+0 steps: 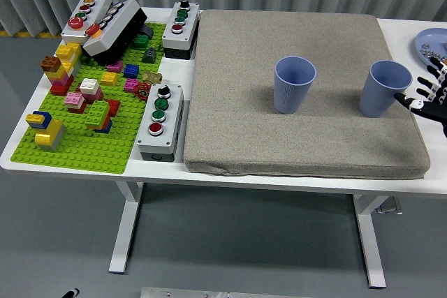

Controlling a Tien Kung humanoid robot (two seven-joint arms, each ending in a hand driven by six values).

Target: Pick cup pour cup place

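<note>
Right robot hand pokes in at the frame's right edge, mostly cut off, fingers spread and empty, just beside the right blue cup. Both cups stand upright on the grey mat; the left blue cup sits mid-mat, open room around it.

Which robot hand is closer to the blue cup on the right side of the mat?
The right hand. It reaches in from the right edge with fingers spread, just beside the right blue cup and not touching it. The left hand is almost out of view.
</note>
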